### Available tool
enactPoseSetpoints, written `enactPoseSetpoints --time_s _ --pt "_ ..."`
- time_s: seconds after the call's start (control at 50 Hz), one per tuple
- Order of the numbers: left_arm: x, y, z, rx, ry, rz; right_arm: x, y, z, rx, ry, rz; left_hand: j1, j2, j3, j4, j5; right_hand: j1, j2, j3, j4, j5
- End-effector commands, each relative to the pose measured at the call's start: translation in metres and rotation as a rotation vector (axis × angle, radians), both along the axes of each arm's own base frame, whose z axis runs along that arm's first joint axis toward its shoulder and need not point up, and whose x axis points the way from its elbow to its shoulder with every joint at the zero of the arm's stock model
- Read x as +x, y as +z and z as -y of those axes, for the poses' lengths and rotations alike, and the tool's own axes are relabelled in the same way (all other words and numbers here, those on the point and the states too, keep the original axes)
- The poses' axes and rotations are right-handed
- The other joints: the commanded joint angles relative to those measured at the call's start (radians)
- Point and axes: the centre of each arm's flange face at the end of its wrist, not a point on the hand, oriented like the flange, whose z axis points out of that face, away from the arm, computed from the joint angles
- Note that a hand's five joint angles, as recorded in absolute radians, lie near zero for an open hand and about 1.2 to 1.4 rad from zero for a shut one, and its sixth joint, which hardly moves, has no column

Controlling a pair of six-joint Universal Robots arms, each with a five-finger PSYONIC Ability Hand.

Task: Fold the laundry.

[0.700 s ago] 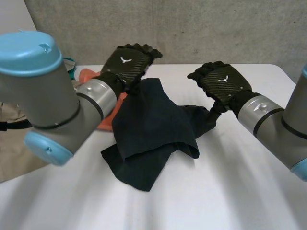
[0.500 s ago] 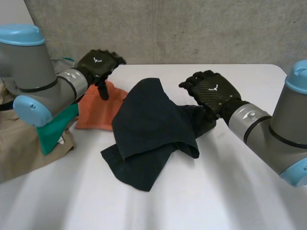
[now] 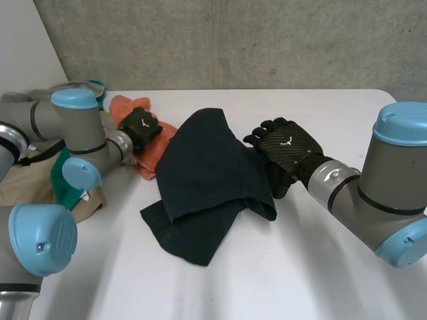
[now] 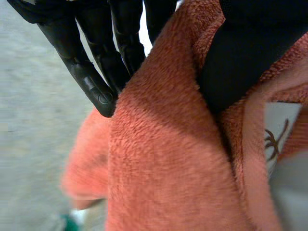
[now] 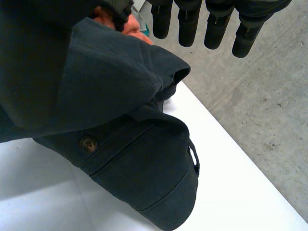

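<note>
While left hand (image 3: 140, 127) pinches the orange towel (image 4: 168, 159), right hand (image 3: 287, 143) holds fingers (image 5: 215, 29) straight over dark garment (image 3: 207, 173).

I'm looking at a white table (image 3: 347, 110) under soft, even light. Directly behind the table stands a grey concrete wall (image 3: 233, 40).

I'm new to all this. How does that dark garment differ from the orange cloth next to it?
The dark garment is smooth woven fabric with a button; the orange cloth is fuzzy. The dark garment spreads wider than the orange cloth. The left hand pinches the orange cloth; the right hand is open at the dark garment's edge. Both lie crumpled, unfolded, on the white table.
</note>
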Motion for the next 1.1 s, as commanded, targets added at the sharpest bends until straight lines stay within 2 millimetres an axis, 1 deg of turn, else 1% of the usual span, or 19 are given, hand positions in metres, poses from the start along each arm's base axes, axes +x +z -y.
enactPoseSetpoints --time_s 0.02,0.08,0.1,0.16,0.18,0.24,0.26,0.34,0.4,0.48,0.64,0.7,0.72,0.78,0.92,1.0,1.02,1.08,1.1 --pt "0.019 0.104 0.015 -0.304 0.231 -0.144 0.0 -0.001 -0.001 -0.009 0.005 -0.014 0.345 0.222 0.24 0.221 0.28 -0.044 -0.028 -0.03 -0.033 -0.047" --pt "0.03 0.154 0.014 -0.408 0.263 -0.273 0.001 0.0 -0.002 -0.011 0.008 -0.014 0.345 0.222 0.24 0.221 0.28 -0.044 -0.028 -0.03 -0.033 -0.047" --pt "0.041 0.182 0.011 -0.461 0.273 -0.352 0.001 0.0 -0.002 -0.011 0.008 -0.014 0.345 0.222 0.24 0.221 0.28 -0.044 -0.028 -0.03 -0.033 -0.047" --pt "0.06 0.223 0.005 -0.54 0.291 -0.447 0.001 0.0 -0.002 -0.011 0.008 -0.012 0.345 0.222 0.24 0.221 0.28 -0.044 -0.028 -0.03 -0.033 -0.047" --pt "0.073 0.245 0.0 -0.58 0.306 -0.493 0.001 0.0 -0.002 -0.01 0.009 -0.013 0.345 0.222 0.24 0.221 0.28 -0.044 -0.028 -0.03 -0.033 -0.047" --pt "0.091 0.269 -0.004 -0.63 0.337 -0.528 0.002 0.0 -0.003 -0.012 0.013 -0.013 0.345 0.222 0.24 0.221 0.28 -0.044 -0.028 -0.03 -0.033 -0.047" --pt "0.105 0.281 -0.005 -0.662 0.371 -0.533 0.003 0.0 -0.004 -0.011 0.017 -0.014 0.345 0.222 0.24 0.221 0.28 -0.044 -0.028 -0.03 -0.033 -0.047" --pt "0.135 0.295 0.0 -0.713 0.446 -0.528 0.005 0.0 -0.007 -0.009 0.024 -0.012 0.345 0.222 0.24 0.221 0.28 -0.044 -0.028 -0.03 -0.033 -0.047" --pt "0.148 0.291 0.005 -0.698 0.477 -0.517 0.006 -0.001 -0.009 -0.005 0.031 -0.016 0.345 0.222 0.24 0.221 0.28 -0.044 -0.028 -0.03 -0.033 -0.047" --pt "0.157 0.263 0.018 -0.608 0.497 -0.467 0.009 -0.002 -0.014 0.0 0.042 -0.019 0.345 0.222 0.24 0.221 0.28 -0.044 -0.028 -0.03 -0.033 -0.047" --pt "0.175 0.173 0.048 -0.404 0.569 -0.346 0.011 0.001 -0.018 -0.006 0.047 -0.012 0.345 0.222 0.24 0.221 0.28 -0.044 -0.028 -0.03 -0.033 -0.047" --pt "0.172 0.154 0.05 -0.362 0.567 -0.299 0.011 0.004 -0.018 -0.011 0.046 -0.006 -0.43 -0.553 -0.534 -0.554 -0.495 -0.044 -0.028 -0.03 -0.033 -0.047" --pt "0.168 0.143 0.048 -0.331 0.562 -0.27 0.012 0.006 -0.019 -0.013 0.047 -0.002 -0.877 -1.0 -0.981 -1.001 -0.942 -0.044 -0.028 -0.03 -0.033 -0.047" --pt "0.161 0.134 0.042 -0.29 0.551 -0.238 0.012 0.01 -0.019 -0.023 0.047 0.002 -0.877 -1.0 -0.981 -1.001 -0.942 -0.044 -0.028 -0.03 -0.033 -0.047" --pt "0.136 0.134 0.002 -0.164 0.457 -0.235 0.012 0.023 -0.017 -0.061 0.045 0.013 -0.877 -1.0 -0.981 -1.001 -0.942 -0.044 -0.028 -0.03 -0.033 -0.047" --pt "0.11 0.134 -0.041 -0.025 0.365 -0.275 0.009 0.028 -0.01 -0.082 0.034 0.008 -0.877 -1.0 -0.981 -1.001 -0.942 -0.044 -0.028 -0.03 -0.033 -0.047" --pt "0.099 0.133 -0.062 0.044 0.334 -0.306 0.009 0.028 -0.009 -0.083 0.032 0.003 -0.877 -1.0 -0.981 -1.001 -0.942 -0.044 -0.028 -0.03 -0.033 -0.047" --pt "0.081 0.127 -0.094 0.155 0.286 -0.355 0.006 0.031 -0.002 -0.105 0.028 -0.028 -0.877 -1.0 -0.981 -1.001 -0.942 -0.044 -0.028 -0.03 -0.033 -0.047" --pt "0.071 0.122 -0.114 0.226 0.258 -0.38 0.005 0.029 0.001 -0.116 0.031 -0.057 -0.877 -1.0 -0.981 -1.001 -0.942 -0.044 -0.028 -0.03 -0.033 -0.047"
